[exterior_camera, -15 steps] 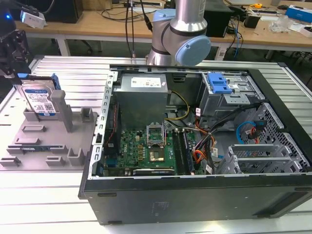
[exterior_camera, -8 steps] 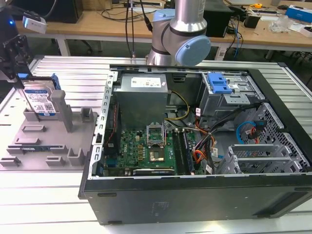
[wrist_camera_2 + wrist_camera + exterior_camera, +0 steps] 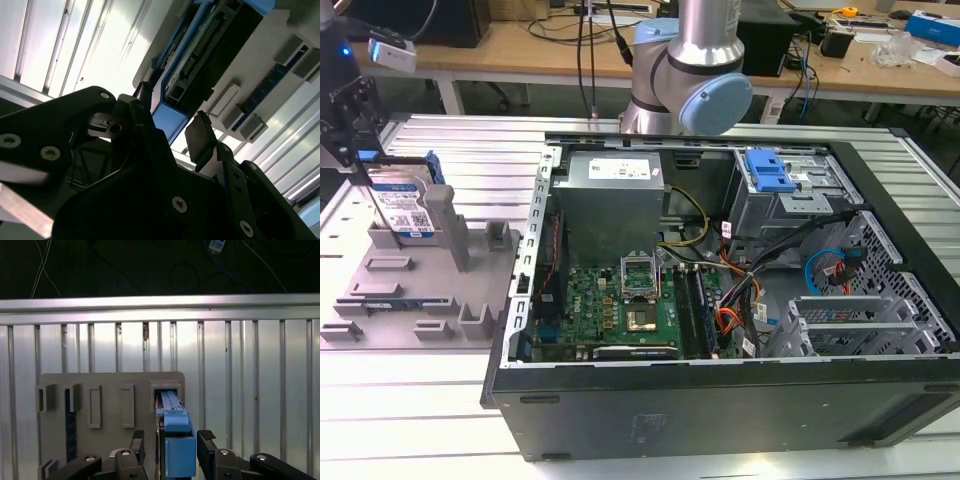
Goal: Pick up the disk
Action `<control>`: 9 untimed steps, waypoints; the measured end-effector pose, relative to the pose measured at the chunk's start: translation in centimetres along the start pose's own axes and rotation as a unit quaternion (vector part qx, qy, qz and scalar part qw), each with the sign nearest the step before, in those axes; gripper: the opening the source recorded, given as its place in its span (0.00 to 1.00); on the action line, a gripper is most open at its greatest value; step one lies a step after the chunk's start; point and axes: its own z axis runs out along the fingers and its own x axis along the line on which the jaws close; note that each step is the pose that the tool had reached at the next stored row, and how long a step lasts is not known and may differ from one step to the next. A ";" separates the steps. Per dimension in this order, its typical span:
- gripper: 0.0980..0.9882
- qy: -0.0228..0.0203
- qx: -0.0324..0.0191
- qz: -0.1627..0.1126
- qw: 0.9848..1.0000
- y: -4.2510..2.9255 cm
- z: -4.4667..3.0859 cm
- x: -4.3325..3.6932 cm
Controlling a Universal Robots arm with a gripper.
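hand open, fingers astride the disk | disk upright in grey fixture slot on table | we judge it rigid, dense, slick-faced, shock-sensitive: pinch both broad faces squarely, just under blue top rail

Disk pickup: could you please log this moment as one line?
phase: pre-grasp | gripper: open, straddling disk | disk: upright in grey fixture, not lifted
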 end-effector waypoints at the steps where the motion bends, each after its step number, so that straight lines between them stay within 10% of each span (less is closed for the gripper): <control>1: 0.50 0.000 0.000 -0.001 1.000 0.00 0.07 0.00; 9: 0.50 0.000 0.000 -0.001 1.000 -0.01 0.52 -0.01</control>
